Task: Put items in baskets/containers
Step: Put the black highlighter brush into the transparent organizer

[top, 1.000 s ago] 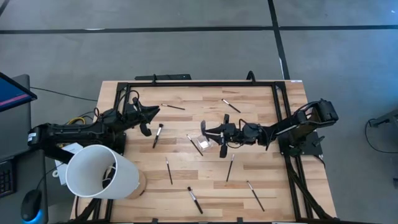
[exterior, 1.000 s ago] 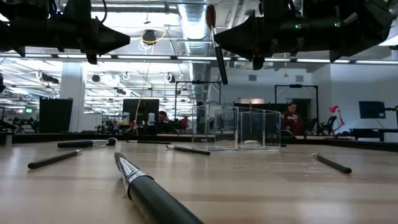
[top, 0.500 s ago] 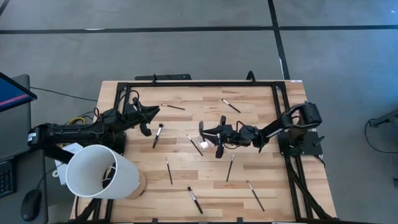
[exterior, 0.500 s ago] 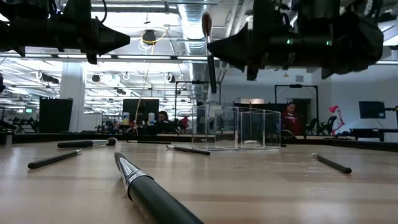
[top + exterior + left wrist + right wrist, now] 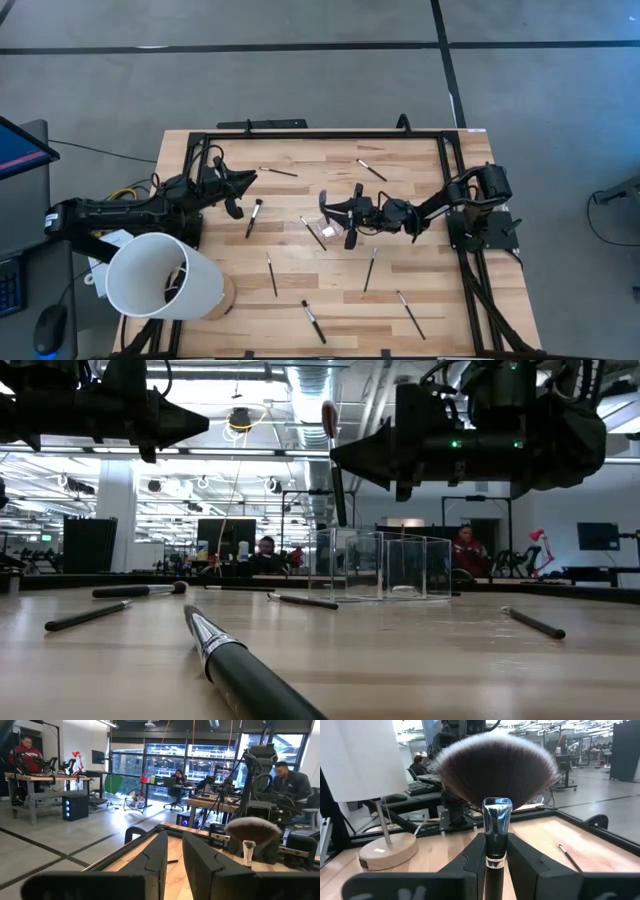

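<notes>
Robotics lab, seated people point(image 5: 287, 777) at workbenches point(image 5: 47, 780), exposed ceiling ducts point(image 5: 310, 385)

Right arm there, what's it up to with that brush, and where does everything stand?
The right gripper holds a fan brush upright, its fingers clamped on the handle, in the air beside the clear box near the middle of the table. The left gripper waits over the table's left side, holding nothing, fingers slightly apart. Several other brushes lie scattered on the wood, and the box looks empty so far.
</notes>
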Action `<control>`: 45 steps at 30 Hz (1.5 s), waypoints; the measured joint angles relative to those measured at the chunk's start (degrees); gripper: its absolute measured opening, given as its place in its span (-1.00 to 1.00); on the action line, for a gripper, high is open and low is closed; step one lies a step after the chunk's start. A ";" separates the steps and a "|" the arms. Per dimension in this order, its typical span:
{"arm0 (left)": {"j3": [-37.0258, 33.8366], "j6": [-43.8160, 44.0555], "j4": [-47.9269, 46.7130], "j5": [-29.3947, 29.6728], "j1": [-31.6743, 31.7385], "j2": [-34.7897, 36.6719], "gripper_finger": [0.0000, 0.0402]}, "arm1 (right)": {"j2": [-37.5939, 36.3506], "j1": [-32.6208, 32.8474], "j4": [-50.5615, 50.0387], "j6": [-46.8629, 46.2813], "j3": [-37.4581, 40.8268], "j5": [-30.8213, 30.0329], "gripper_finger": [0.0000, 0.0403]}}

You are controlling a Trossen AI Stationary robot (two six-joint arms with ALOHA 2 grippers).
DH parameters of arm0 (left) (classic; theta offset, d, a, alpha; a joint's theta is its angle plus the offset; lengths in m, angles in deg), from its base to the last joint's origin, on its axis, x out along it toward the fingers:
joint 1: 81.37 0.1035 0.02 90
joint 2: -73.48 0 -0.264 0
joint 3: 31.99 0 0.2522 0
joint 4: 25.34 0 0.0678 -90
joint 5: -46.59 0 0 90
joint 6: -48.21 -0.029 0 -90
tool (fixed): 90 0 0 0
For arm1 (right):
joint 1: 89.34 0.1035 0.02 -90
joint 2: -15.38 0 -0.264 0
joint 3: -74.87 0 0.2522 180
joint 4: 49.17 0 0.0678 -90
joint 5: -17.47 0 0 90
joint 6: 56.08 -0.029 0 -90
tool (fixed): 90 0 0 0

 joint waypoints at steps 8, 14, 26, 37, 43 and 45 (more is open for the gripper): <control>0.00 0.00 0.00 0.00 0.00 0.00 -0.71 | 0.00 0.05 0.00 0.24 0.00 0.00 -0.71; 0.00 0.00 0.00 0.01 0.00 0.00 -0.71 | -0.02 0.09 -0.04 0.04 0.00 0.00 -0.71; 0.00 0.22 0.00 0.00 0.02 0.00 -0.71 | -0.51 0.42 -0.31 0.95 0.19 -1.28 -0.71; -0.02 0.22 -0.09 -0.03 0.01 0.00 -0.71 | -9.34 -0.05 0.03 0.88 6.64 -2.12 -0.71; -0.02 0.40 -0.07 -0.03 0.00 0.00 -0.71 | -9.96 0.70 -0.02 0.53 7.26 -2.17 -0.71; -0.02 0.61 -0.07 -0.03 0.00 0.00 -0.71 | -9.45 0.86 -0.05 0.51 7.26 -2.26 -0.71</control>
